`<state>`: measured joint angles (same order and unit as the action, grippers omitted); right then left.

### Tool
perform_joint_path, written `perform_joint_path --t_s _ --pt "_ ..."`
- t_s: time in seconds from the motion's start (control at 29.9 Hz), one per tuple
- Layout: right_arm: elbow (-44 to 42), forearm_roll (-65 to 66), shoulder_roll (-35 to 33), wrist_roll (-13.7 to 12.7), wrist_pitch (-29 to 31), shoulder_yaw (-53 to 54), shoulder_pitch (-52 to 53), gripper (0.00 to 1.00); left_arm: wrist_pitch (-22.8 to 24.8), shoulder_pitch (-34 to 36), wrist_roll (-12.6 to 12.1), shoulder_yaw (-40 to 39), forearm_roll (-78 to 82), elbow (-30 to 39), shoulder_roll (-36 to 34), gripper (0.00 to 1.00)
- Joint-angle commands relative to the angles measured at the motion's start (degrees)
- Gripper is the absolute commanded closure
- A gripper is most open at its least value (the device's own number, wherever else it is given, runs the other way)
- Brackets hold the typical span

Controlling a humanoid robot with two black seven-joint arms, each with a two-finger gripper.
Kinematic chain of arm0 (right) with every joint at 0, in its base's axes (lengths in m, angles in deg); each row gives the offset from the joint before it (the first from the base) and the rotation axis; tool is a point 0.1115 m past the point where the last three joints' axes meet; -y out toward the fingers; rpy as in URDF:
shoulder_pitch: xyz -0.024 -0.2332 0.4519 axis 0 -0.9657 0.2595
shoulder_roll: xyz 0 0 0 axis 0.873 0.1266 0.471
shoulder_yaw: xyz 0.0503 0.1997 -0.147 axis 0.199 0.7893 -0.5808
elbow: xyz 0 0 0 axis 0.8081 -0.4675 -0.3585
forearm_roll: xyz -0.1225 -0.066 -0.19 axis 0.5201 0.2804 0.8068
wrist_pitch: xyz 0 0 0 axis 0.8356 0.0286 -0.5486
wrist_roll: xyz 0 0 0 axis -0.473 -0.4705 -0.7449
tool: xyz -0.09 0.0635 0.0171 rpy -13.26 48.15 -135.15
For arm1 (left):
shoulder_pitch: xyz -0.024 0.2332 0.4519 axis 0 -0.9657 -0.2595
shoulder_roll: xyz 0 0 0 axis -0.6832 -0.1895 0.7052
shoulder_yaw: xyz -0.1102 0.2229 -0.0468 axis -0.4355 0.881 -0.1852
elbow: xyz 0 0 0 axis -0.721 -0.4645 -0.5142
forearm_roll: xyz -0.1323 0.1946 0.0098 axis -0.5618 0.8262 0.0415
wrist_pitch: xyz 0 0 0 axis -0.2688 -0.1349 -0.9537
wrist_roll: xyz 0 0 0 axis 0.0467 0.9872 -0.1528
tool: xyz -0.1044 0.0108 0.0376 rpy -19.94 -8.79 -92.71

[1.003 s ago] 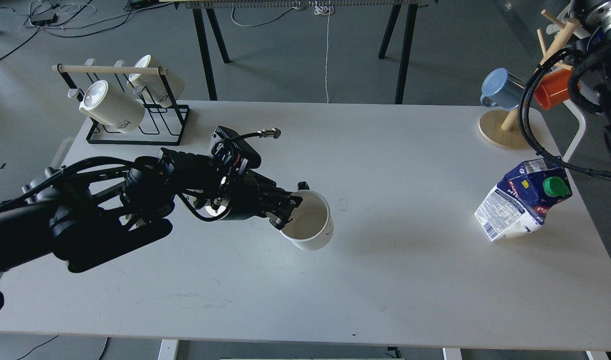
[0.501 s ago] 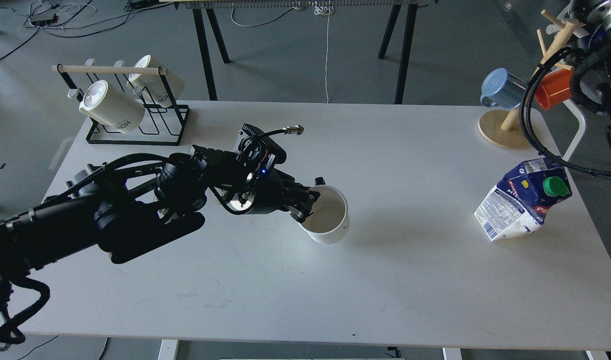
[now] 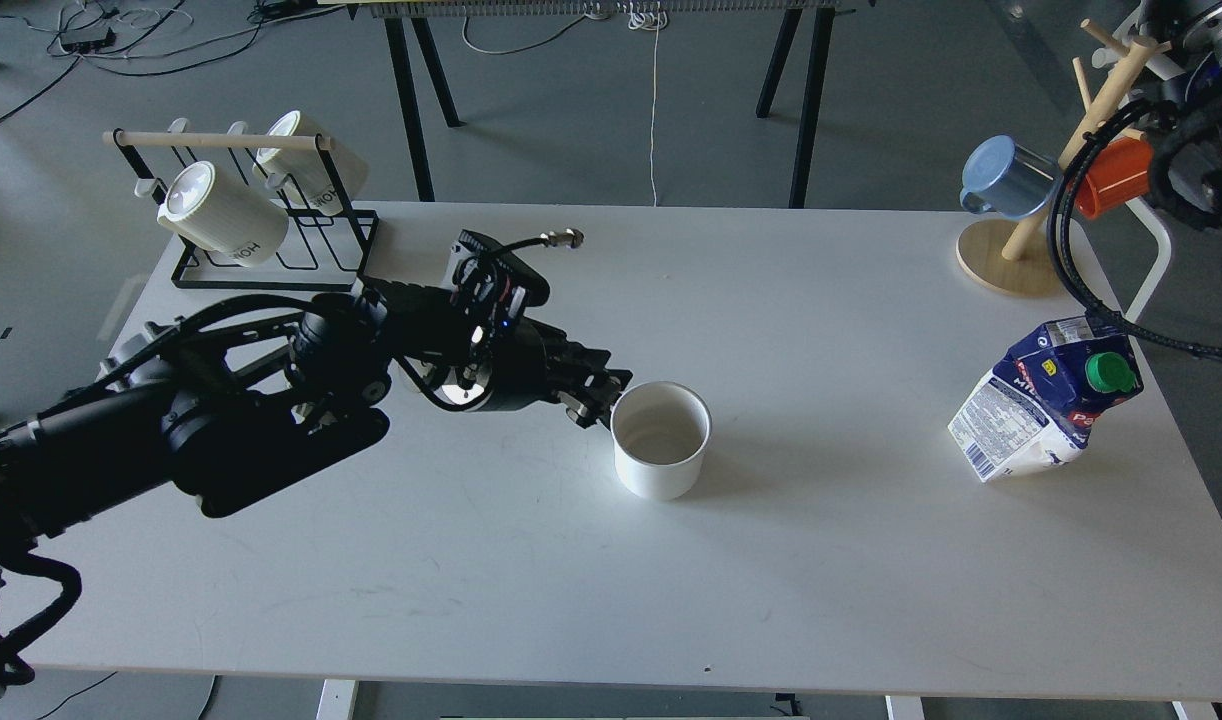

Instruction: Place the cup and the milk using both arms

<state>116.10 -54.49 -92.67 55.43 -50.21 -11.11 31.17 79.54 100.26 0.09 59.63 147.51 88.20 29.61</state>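
White cup (image 3: 661, 440) stands upright mid-counter (image 3: 821, 560), mouth up, apparently placed, with the left pincer (image 3: 599, 397) just beside its rim, whether open I cannot tell, while the milk (image 3: 1051, 400), well right of the cup, stands upright with cap on top, unplaced; the right pincer is unseen.

Bare table (image 3: 831, 330) between cup (image 3: 661, 439) and milk carton (image 3: 1051, 412); mug tree (image 3: 1031, 190) crowds far-right corner.

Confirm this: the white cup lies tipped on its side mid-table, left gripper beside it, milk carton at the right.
Not quite. In the head view the white cup stands upright, mouth up, not on its side. The left gripper is beside it and the milk carton sits at the right.
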Motion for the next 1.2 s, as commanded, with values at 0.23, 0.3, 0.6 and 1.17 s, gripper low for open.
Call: perform_joint_path --t_s 0.23,0.3,0.6,1.17 --pt "1.75 -0.01 -1.11 -0.02 0.00 0.08 -1.30 0.01 0.00 -0.36 3.78 -16.04 -13.52 -0.18 -3.29 0.24" --pt "2.81 -0.01 -1.82 -0.02 0.00 -0.01 -1.73 0.01 0.00 -0.45 3.69 -19.65 -19.76 -0.62 -3.20 0.18" --pt "6.41 -0.09 -5.07 0.07 0.00 0.17 -4.72 0.01 0.00 -0.36 4.57 -26.87 -53.51 -8.00 -2.76 0.02" --pt "21.87 -5.18 -14.38 0.77 0.00 8.60 -25.45 0.01 0.00 -0.27 9.40 -33.02 -99.65 -28.74 0.49 0.01"
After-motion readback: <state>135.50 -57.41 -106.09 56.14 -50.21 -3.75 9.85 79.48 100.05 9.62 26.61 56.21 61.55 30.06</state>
